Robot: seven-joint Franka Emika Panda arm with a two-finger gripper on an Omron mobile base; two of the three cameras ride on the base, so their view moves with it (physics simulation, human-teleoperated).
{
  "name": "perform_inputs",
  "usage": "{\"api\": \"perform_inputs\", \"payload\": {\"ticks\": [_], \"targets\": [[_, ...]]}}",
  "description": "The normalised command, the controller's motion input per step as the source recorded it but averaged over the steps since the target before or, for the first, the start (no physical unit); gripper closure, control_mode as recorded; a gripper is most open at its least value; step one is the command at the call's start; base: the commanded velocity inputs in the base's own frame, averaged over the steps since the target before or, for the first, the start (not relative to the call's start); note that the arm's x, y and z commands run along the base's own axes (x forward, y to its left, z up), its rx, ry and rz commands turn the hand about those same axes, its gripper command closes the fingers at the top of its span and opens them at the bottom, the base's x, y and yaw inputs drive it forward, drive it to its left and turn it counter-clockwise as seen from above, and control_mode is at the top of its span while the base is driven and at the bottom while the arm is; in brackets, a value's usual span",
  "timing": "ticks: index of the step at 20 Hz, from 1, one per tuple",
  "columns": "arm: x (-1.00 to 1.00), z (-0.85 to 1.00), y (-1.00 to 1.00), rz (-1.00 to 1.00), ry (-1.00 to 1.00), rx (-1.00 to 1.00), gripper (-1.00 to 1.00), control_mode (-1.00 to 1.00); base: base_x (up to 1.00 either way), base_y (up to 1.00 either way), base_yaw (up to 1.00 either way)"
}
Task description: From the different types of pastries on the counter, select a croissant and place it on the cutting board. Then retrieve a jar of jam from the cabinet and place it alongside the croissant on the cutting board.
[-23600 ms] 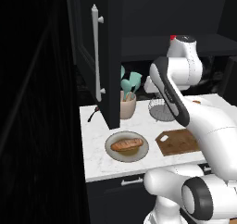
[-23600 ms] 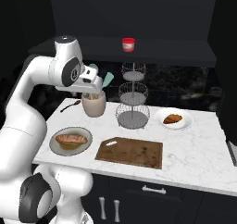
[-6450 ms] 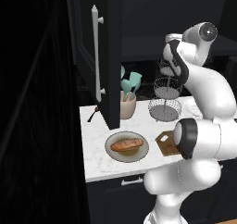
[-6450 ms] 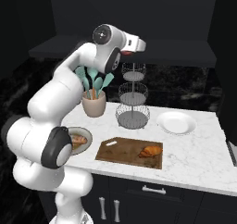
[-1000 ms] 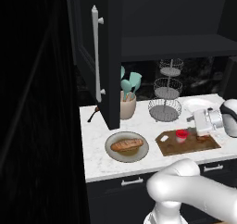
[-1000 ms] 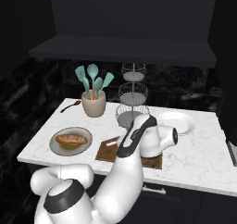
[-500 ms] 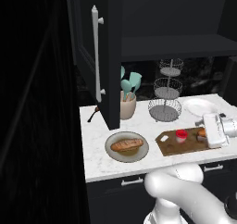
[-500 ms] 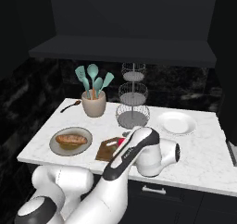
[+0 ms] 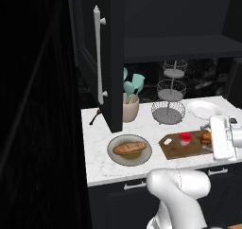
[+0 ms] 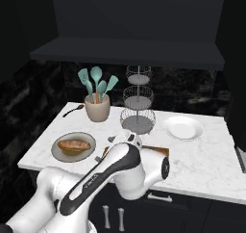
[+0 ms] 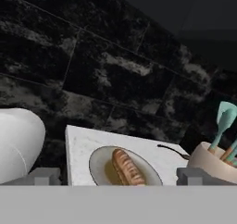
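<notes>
Arm folded low over cutting board (image 9: 176,147), fingers (image 11: 46,176) spread wide, empty; jar of jam (image 9: 185,138) beside croissant (image 9: 206,137).

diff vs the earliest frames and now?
The croissant went from the white plate to the cutting board; the jar of jam came down from the cabinet shelf onto the board beside it. The gripper has let go and pulled back, open. Loaf, utensil crock and wire stand unmoved.

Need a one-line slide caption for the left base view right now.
Small red jam jar and orange-brown croissant side by side on the dark wooden cutting board; long golden loaf on the round grey plate.
</notes>
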Motion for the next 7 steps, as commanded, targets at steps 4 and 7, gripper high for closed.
{"api": "perform_inputs", "payload": {"ticks": [4, 7], "targets": [[-0.37, 0.66, 0.45, -0.03, -0.09, -0.13, -1.00, -1.00, 0.00, 0.00, 0.00], [-0.27, 0.61, 0.41, -0.03, -0.05, -0.13, -1.00, -1.00, 0.00, 0.00, 0.00]]}}
